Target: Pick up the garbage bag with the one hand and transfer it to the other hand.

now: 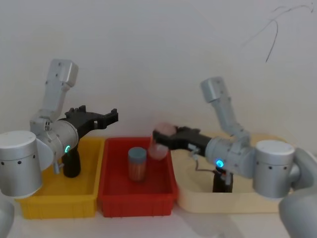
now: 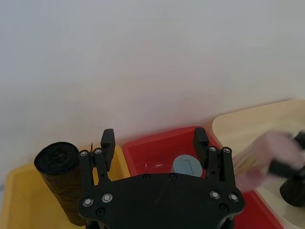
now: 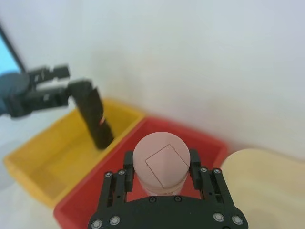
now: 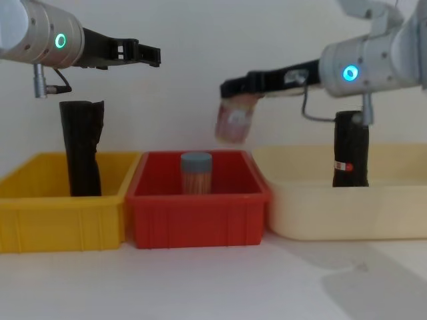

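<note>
Garbage bag, the upright black plastic cylinder roll (image 4: 351, 143), stands in the cream oval tray (image 4: 320, 197). Looks light, firm, kinda slick, so I'd grab mid-body. Green-ringed left gripper (image 4: 155, 57) hangs wide open and empty; blue-ringed right gripper (image 4: 230, 87) is clamped on a pink-capped jar (image 4: 233, 121)

plain white wall (image 1: 163, 44), pale tabletop (image 4: 213, 287)

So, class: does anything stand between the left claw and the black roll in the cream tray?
Yes. The right claw, shut on a pink jar, hangs over the red bin between the left claw and the roll; a grey-capped jar stands below.
</note>
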